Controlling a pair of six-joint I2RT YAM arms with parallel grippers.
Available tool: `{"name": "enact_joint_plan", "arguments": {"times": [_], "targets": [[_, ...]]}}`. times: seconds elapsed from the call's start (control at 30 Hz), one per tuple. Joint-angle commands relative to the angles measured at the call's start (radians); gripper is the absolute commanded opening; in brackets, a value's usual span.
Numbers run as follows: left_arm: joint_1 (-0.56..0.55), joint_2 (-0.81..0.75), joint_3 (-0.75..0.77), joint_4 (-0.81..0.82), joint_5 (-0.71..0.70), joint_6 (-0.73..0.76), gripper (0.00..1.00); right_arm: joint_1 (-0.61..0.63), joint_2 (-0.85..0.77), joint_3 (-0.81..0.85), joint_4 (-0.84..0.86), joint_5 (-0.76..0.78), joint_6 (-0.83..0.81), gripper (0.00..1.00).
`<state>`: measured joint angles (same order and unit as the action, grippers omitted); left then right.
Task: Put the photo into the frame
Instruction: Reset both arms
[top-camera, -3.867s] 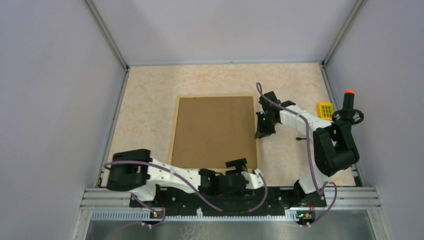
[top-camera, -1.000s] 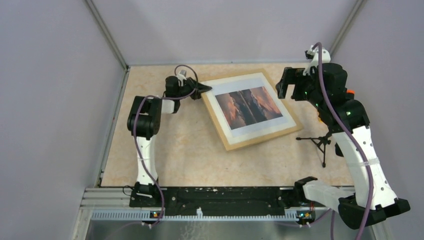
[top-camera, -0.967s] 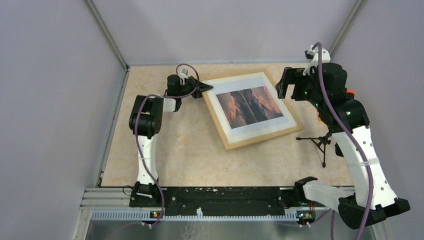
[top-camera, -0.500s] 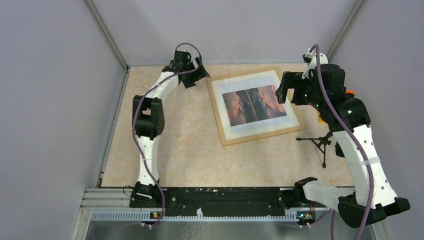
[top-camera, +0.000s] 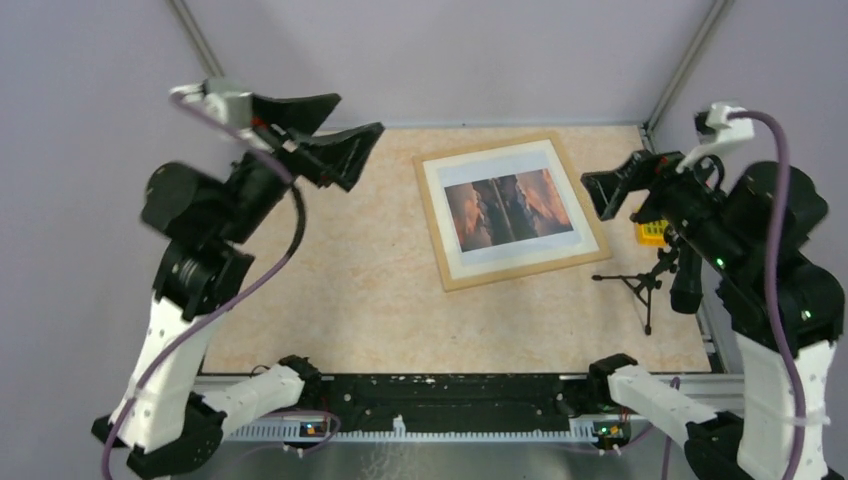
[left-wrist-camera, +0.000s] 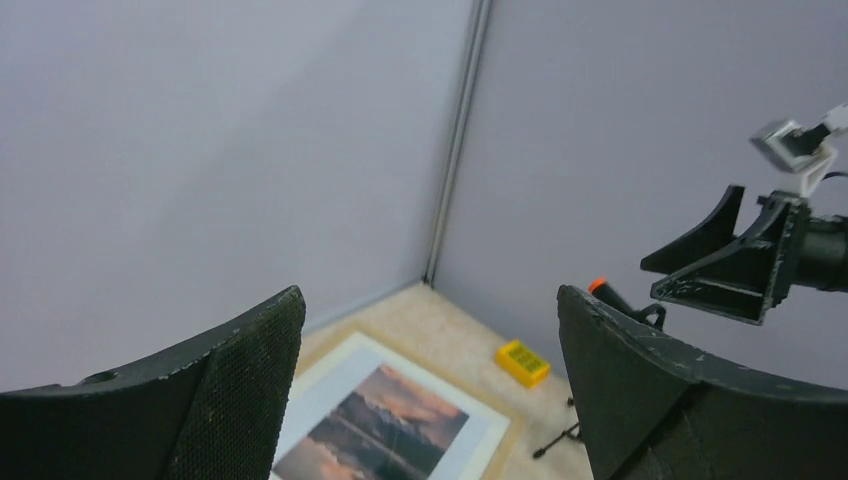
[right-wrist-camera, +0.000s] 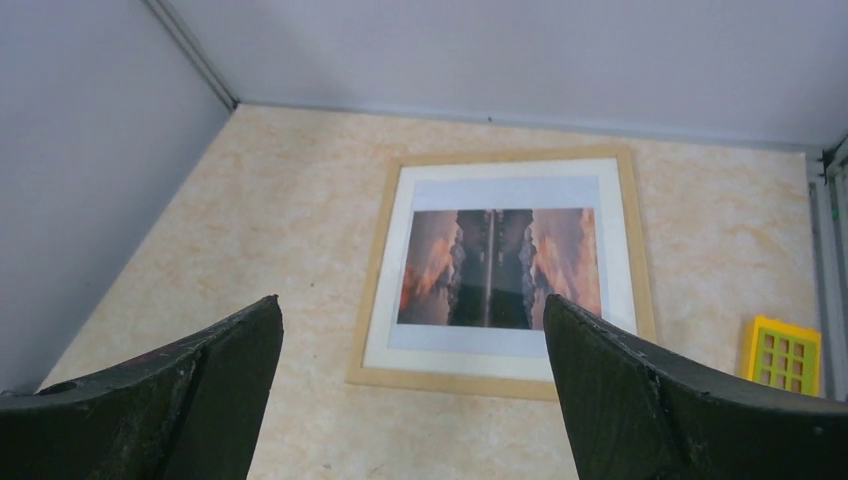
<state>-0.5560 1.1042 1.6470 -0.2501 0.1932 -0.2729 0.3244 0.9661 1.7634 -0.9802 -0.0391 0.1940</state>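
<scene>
**Wood frame lies flat with the photo inside it**

Wood of a light colour makes up the frame (top-camera: 527, 271). It lies flat on the speckled tabletop (top-camera: 330, 270), toward the far side and a bit to the right. It sits a little crooked, not lined up with the walls. The photo (top-camera: 510, 206) is inside the frame. It shows orange-pink sky and dark blue-grey shapes. A white border (top-camera: 510, 254) goes all the way around the photo, between it and the wood.

Both arms are up high above the tabletop. The left claw (left-wrist-camera: 428, 300) is spread wide and has nothing in it. It hangs over the far left part of the tabletop, well apart from the frame. The right claw (right-wrist-camera: 412, 300) is spread wide too, and it also has nothing in it. Its camera looks down at the whole frame between its two black fingers (right-wrist-camera: 650, 400).

A small yellow block (right-wrist-camera: 783, 354) with square holes sits on the tabletop near the frame's right side, not touching it. A little black tripod (top-camera: 640, 285) stands near the frame's near right corner.
</scene>
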Motion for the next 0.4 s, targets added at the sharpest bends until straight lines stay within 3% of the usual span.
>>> {"name": "enact_joint_plan", "arguments": {"times": [0.0,0.37], "targets": [[0.012,-0.094,-0.100,0.158,0.090,0.006,0.98,0.002,-0.091,0.037,0.059,-0.038,-0.026,0.99],[0.011,-0.190,-0.068,0.078,-0.015,0.061,0.99,0.004,-0.358,-0.143,0.228,0.190,-0.014,0.99]]}}
